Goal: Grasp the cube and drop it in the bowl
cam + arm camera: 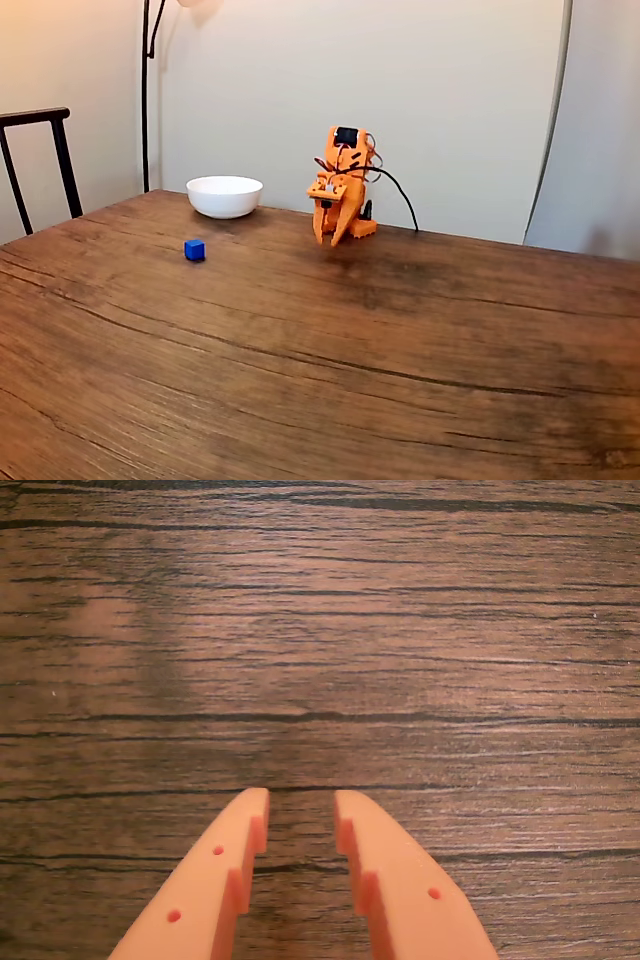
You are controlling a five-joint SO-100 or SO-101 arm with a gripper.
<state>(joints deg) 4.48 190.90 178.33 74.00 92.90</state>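
A tiny bright-blue cube sits on the wooden table in the fixed view, left of centre. Behind it, further back, stands the white bowl. The orange arm is folded at the far side of the table, its gripper pointing down, well to the right of both cube and bowl. In the wrist view the gripper is open, its two orange fingers apart with only bare wood grain between them.
A dark chair back stands at the table's left edge, with a lamp pole behind it. A black cable runs from the arm to the right. Wide wooden tabletop lies in front of the arm.
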